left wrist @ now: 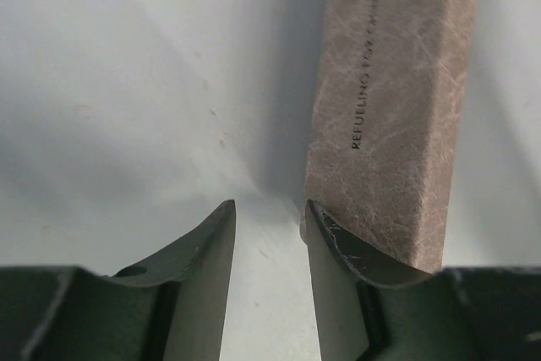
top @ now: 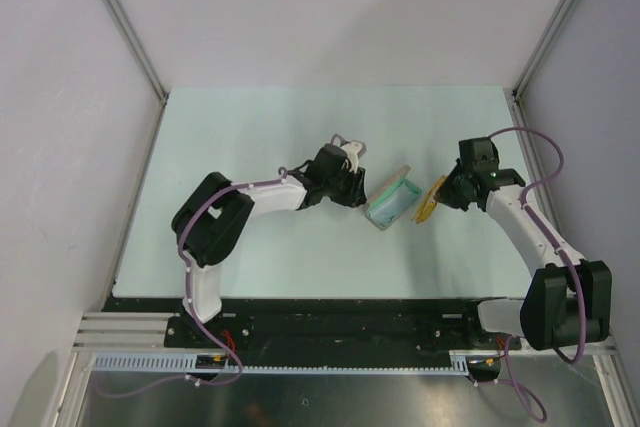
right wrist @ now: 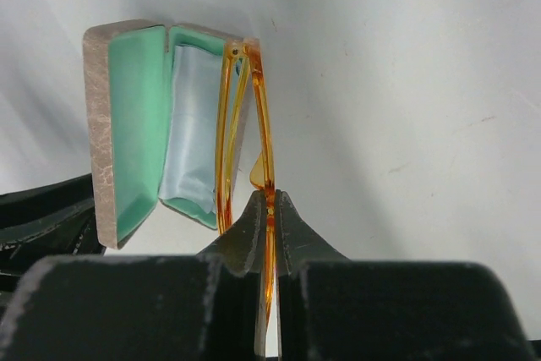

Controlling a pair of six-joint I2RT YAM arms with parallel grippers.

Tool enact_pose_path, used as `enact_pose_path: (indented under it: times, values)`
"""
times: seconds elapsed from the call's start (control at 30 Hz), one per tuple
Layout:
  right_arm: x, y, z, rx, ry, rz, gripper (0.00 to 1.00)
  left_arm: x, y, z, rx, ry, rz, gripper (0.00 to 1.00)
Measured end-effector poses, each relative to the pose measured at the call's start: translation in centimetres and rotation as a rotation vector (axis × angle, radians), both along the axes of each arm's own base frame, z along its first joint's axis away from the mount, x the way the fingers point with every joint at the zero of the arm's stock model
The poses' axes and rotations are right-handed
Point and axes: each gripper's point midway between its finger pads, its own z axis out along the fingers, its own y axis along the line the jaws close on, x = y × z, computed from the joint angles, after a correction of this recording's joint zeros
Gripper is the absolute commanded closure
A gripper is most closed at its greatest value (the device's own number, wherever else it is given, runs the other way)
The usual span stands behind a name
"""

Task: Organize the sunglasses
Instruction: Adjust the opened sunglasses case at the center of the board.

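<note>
**Right gripper** (right wrist: 272, 209): lower centre of the right wrist view, clamped on the orange front frame of the sunglasses (right wrist: 263, 124). These hang folded and edge-on just beyond the fingertips, outside the case.

**Left gripper** (left wrist: 270, 217): bottom of the left wrist view, jaws apart with nothing between. The finger at frame right sits at the case's near end; contact cannot be told.

**Case** (right wrist: 135, 124): upper left of the right wrist view, lid open, teal lining showing, cloth (right wrist: 193, 124) lying inside. The sunglasses are just beside its open edge.

**Status:** case open, sunglasses in hand beside it.

**Outstanding, by my reading:** set the sunglasses in, let go, close the lid
</note>
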Motion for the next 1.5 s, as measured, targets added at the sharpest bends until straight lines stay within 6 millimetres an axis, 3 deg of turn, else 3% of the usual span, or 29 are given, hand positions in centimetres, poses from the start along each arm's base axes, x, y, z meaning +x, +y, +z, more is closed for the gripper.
enact_pose_path:
  times: [0.43, 0.6, 0.67, 0.8, 0.97, 1.27, 1.5]
  values:
    - [-0.4, -0.1, -1.4, -0.061, 0.074, 0.08, 1.0, -3.8, -2.6, -0.2, -0.022, 0.031, -0.134, 0.59]
    - [1.1, 1.2, -1.3, -0.122, 0.095, 0.158, 1.0, -4.9, -3.1, -0.4, -0.019, 0.034, -0.165, 0.58]
    - [1.9, 1.8, -1.0, -0.149, 0.095, 0.186, 1.0, -5.0, -3.2, -0.5, -0.016, 0.033, -0.166, 0.53]
    - [3.1, 3.1, -0.6, -0.219, 0.095, 0.238, 1.0, -4.6, -2.7, -0.9, 0.007, 0.023, -0.133, 0.51]
    - [3.4, 4.0, -1.6, -0.304, 0.133, 0.301, 1.0, -3.6, -0.9, -1.9, 0.035, 0.033, -0.057, 0.5]
    - [3.3, 5.1, -4.5, -0.426, 0.224, 0.386, 1.0, -1.0, 1.9, 0.1, 0.017, -0.002, 0.046, 0.48]
    - [4.2, 5.8, -4.2, -0.469, 0.21, 0.398, 1.0, -1.0, 2.8, 0.1, 0.017, 0.001, 0.066, 0.48]
